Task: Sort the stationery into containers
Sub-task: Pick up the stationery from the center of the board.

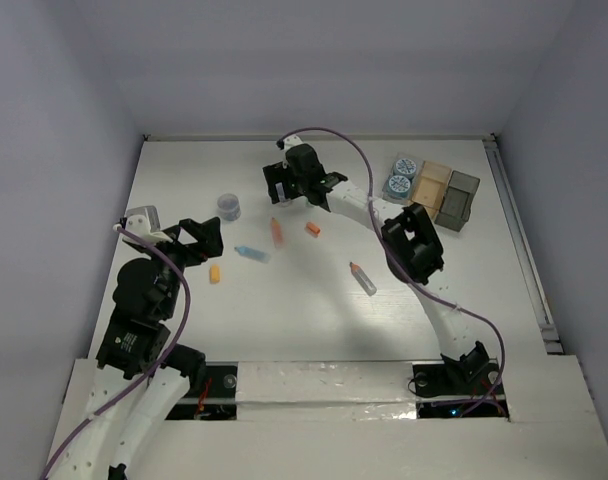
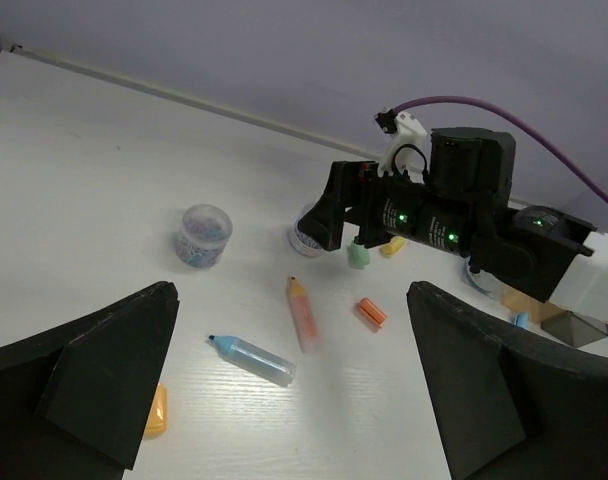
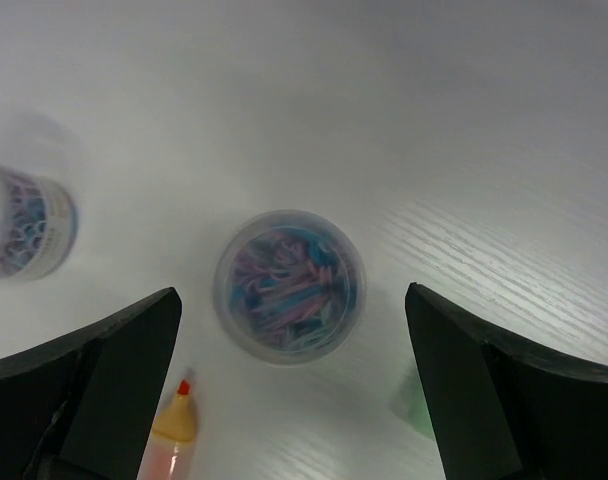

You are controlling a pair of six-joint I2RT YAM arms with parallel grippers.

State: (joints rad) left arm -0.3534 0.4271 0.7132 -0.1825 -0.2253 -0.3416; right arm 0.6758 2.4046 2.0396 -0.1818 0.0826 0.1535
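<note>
The white surface [image 1: 314,330] carries every item. The right gripper [image 1: 284,185] reaches to the far middle of the surface with its fingers [image 3: 94,380] spread wide. In the right wrist view a round clear tub [image 3: 289,285] of coloured clips lies between them with a gap on each side; whether the fingers reach down to its level cannot be told. The left gripper [image 2: 289,300] is also spread and holds nothing. The amber container [image 1: 431,185] and the grey container [image 1: 459,198] stand touching each other, well to the right of the right gripper. Two blue-white rolls [image 1: 396,186] sit against the amber container on the side facing that gripper. A second tub [image 1: 228,206] stands to the left of the right gripper and ahead of the left gripper. The orange marker [image 1: 277,232] lies just on the near side of the right gripper. The blue marker [image 1: 252,254] lies ahead of the left gripper. A grey marker [image 1: 362,277] with an orange tip lies well apart from both grippers. An orange piece [image 1: 312,230] lies near the orange marker. A yellow-orange piece [image 1: 215,274] lies just beside the left gripper. A green piece [image 2: 359,256] and a small yellow piece [image 2: 391,246] lie just below the right gripper's body in the left wrist view.
</note>
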